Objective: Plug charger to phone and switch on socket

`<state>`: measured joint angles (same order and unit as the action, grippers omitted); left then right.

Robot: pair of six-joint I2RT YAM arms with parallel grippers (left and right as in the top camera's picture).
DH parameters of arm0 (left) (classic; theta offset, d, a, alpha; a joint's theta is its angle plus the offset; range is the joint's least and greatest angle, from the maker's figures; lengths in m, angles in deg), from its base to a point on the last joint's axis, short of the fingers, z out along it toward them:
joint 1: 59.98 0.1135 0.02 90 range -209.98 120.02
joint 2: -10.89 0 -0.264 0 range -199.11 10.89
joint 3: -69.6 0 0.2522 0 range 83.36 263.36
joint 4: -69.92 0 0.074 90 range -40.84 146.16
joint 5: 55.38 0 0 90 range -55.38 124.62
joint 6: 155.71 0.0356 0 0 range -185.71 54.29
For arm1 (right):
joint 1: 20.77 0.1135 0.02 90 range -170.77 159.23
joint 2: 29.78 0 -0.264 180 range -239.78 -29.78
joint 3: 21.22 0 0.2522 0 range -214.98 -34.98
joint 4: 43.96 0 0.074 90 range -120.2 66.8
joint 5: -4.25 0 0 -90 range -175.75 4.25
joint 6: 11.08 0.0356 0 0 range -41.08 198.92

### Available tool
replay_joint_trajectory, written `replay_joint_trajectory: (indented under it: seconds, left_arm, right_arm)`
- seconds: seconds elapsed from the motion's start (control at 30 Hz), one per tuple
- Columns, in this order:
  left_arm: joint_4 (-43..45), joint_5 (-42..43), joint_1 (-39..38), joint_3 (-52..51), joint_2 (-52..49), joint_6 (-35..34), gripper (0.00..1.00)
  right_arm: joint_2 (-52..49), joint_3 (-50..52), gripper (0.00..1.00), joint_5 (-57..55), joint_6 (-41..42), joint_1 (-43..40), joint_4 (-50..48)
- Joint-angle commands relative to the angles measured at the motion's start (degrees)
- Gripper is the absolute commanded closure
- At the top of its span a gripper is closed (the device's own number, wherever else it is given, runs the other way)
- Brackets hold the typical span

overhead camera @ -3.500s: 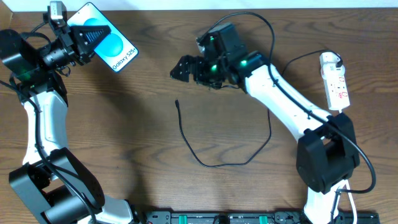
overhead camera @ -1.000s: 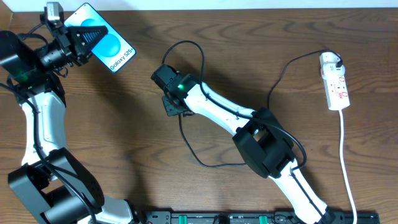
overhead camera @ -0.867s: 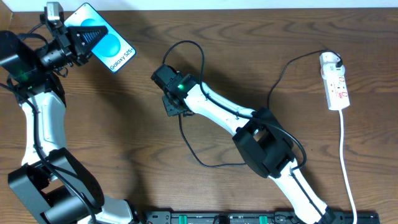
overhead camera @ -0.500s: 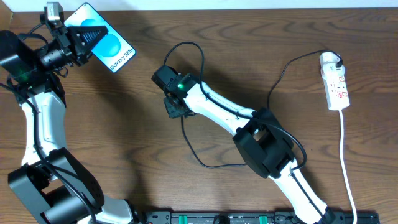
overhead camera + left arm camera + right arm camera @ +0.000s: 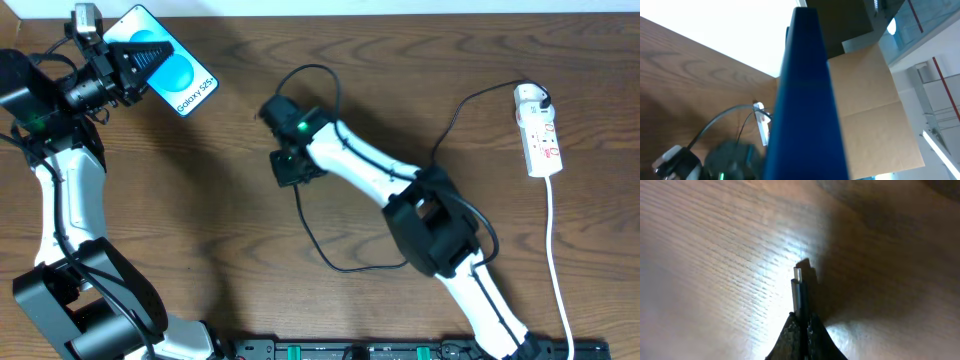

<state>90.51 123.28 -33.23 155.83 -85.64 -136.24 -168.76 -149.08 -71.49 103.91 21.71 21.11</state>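
I count one phone [image 5: 172, 70], one charger [image 5: 350, 269], one socket [image 5: 538, 135] and two arms at the desk [image 5: 200, 220]. The left fingers [image 5: 140, 57] are clamped on the phone, holding it up at the far left corner with its blue screen facing upward. The right fingers [image 5: 790, 332] are pinched tight on the charger's plug tip [image 5: 799, 290] near the desk's middle, well apart from the phone. The right arm [image 5: 360, 170] lies across part of the looping cable. The socket sits at the right edge.

Wooden table [image 5: 200, 220]; perhaps cardboard box [image 5: 875, 105].
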Motion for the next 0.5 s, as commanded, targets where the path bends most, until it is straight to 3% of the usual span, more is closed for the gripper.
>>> replay_joint_trajectory:
  seconds: [0.0, 0.2, 0.3, 0.47]
  left_arm:
    - [0.44, 1.36, 0.24, 0.50, 1.07, 0.15, 0.93]
    - [0.42, 1.33, 0.24, 0.50, 1.07, -0.96, 0.92]
    - [0.44, 1.33, 0.24, 0.50, 1.07, -2.25, 0.93]
    - [0.42, 1.36, 0.24, 0.50, 1.07, -2.25, 0.92]
  right_arm:
    - [-2.23, -1.07, 0.99, 22.73, -8.48, -5.55, -1.22]
    - [-2.23, -1.07, 0.99, 60.43, -14.60, -12.72, -9.55]
    - [-2.23, -1.07, 0.99, 73.00, -14.58, -14.58, -15.23]
    - [-1.90, -1.07, 0.99, 75.30, -13.92, -14.86, -17.18]
